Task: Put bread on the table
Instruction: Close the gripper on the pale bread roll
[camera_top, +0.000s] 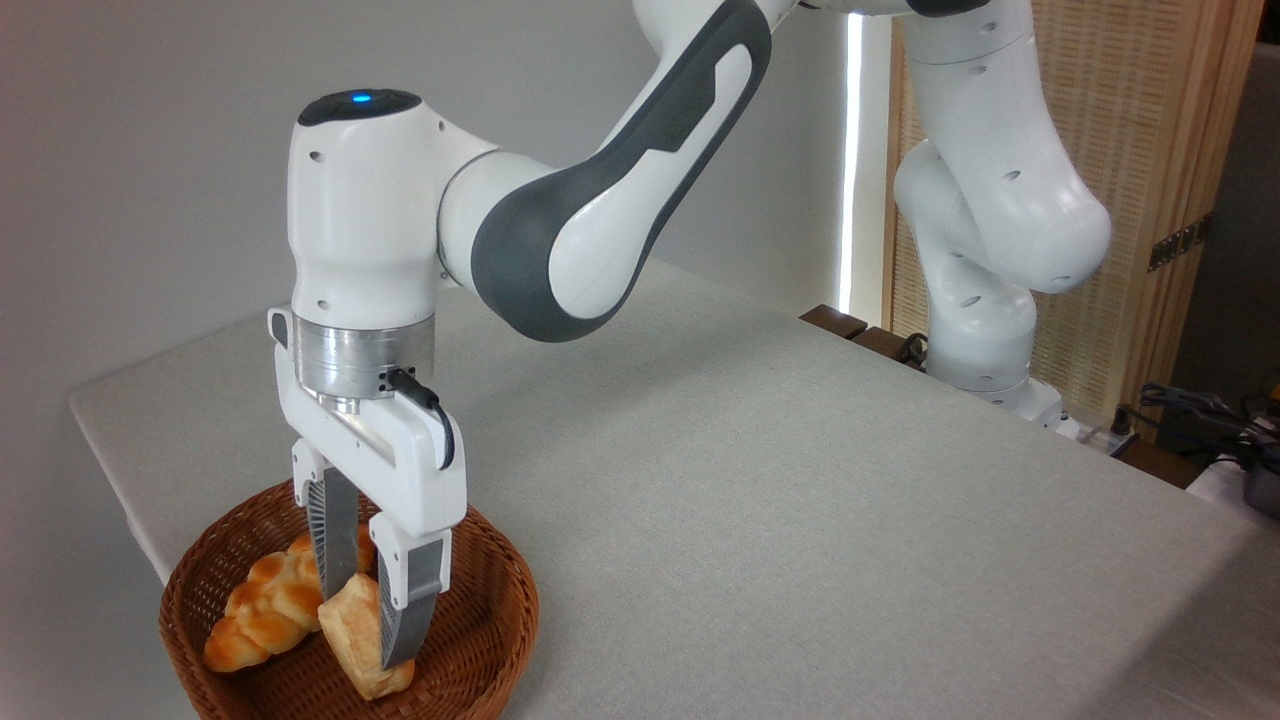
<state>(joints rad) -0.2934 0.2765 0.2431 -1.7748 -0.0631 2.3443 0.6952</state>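
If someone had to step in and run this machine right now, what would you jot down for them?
Gripper: open, lowered into the wicker basket, fingers straddling the bread; whether they touch it cannot be told.
Bread: lying in the basket, beside the longer braided loaf.
Table: the basket sits at its near left corner.
Done: approach to the roll.
Left: close on the bread, lift it out, set it down on the table, release.

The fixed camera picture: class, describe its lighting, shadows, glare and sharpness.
Fixed camera: soft, even light; the arm throws a faint shadow on the table; a blown-out bright strip glares beside the wooden screen; the hand, bread and basket look sharp, without motion blur.
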